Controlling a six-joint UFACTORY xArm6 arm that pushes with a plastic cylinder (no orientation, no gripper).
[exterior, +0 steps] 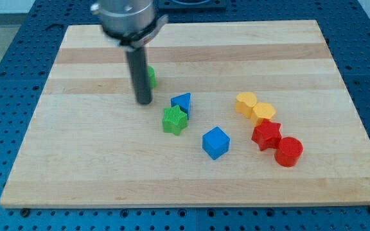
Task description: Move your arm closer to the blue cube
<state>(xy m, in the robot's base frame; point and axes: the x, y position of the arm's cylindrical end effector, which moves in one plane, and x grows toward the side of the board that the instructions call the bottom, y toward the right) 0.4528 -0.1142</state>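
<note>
The blue cube (215, 142) sits near the middle of the wooden board (76, 167), a little toward the view's bottom. My tip (144, 102) is on the board up and to the view's left of the cube, well apart from it. A green star-shaped block (174, 120) and a blue triangular block (182, 102) lie between my tip and the cube. A green block (151, 77) is partly hidden behind my rod.
At the view's right lie two yellow blocks (246, 102) (263, 113), a red star-shaped block (266, 135) and a red cylinder (288, 151), close together. The board is bordered by a blue perforated table (5, 77).
</note>
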